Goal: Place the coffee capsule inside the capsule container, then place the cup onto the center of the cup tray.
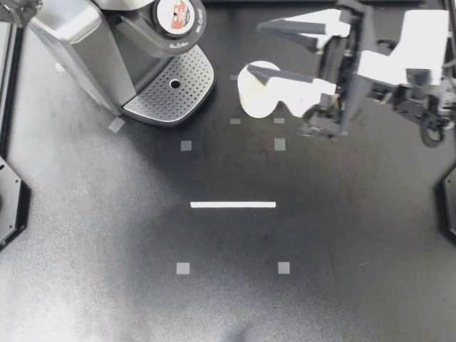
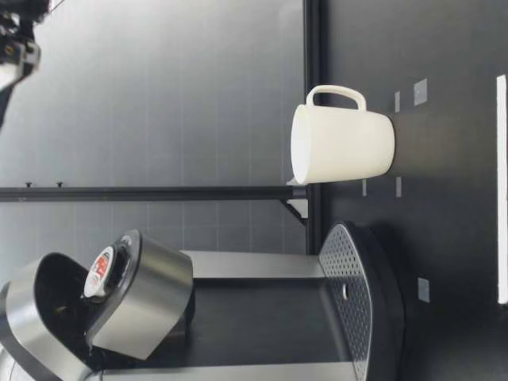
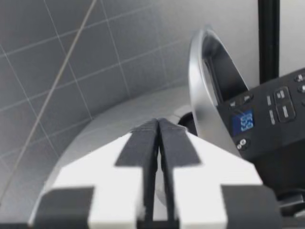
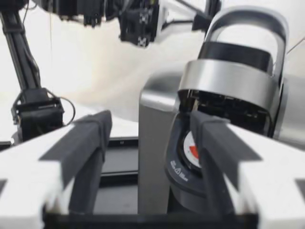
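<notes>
The capsule [image 1: 178, 13] sat in the capsule container [image 1: 200, 30], ahead of my right end effector [image 1: 256, 50], whose fingers stood apart. Below it, the cup [image 1: 253, 100] stood on the surface [image 1: 228, 299], not yet on the cup tray [image 1: 171, 89]. My left end effector [image 3: 157, 125] was pressed together, empty.

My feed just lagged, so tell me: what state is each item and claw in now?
Coffee capsule: seated in the capsule container.
Machine lid: raised open.
Cup: upright on the table, off the cup tray.
Right claw: open, empty, above the cup.
Left claw: shut, empty.
</notes>
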`<act>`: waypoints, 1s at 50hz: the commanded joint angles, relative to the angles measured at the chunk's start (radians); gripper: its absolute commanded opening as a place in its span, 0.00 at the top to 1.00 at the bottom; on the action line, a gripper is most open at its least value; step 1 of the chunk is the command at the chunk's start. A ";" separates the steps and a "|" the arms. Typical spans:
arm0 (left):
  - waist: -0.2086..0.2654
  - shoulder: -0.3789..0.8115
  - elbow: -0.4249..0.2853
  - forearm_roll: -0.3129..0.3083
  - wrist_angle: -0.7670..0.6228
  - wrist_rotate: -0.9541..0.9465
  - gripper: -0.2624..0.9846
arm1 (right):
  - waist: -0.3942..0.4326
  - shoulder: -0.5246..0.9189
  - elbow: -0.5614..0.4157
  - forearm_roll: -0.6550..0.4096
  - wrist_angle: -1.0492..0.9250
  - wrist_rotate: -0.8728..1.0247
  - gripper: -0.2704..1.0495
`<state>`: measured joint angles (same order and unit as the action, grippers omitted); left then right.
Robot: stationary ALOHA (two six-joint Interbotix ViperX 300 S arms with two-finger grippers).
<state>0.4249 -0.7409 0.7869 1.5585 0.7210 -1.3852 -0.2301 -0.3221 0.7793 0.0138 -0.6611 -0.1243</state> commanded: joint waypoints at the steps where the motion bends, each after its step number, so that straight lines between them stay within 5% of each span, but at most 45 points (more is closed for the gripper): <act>1: 0.005 0.002 -0.011 0.009 -0.003 -0.011 0.72 | 0.005 -0.034 -0.005 0.000 -0.014 0.005 0.30; 22: 0.012 0.064 -0.040 0.015 -0.035 -0.018 0.72 | 0.020 -0.061 0.023 0.000 -0.029 0.014 0.30; 50: 0.012 0.091 -0.078 0.014 -0.449 -0.063 0.72 | 0.020 -0.080 0.038 -0.002 -0.031 0.012 0.30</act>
<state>0.4372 -0.6550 0.7409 1.5739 0.3022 -1.4450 -0.2163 -0.3804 0.8253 0.0123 -0.6796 -0.1120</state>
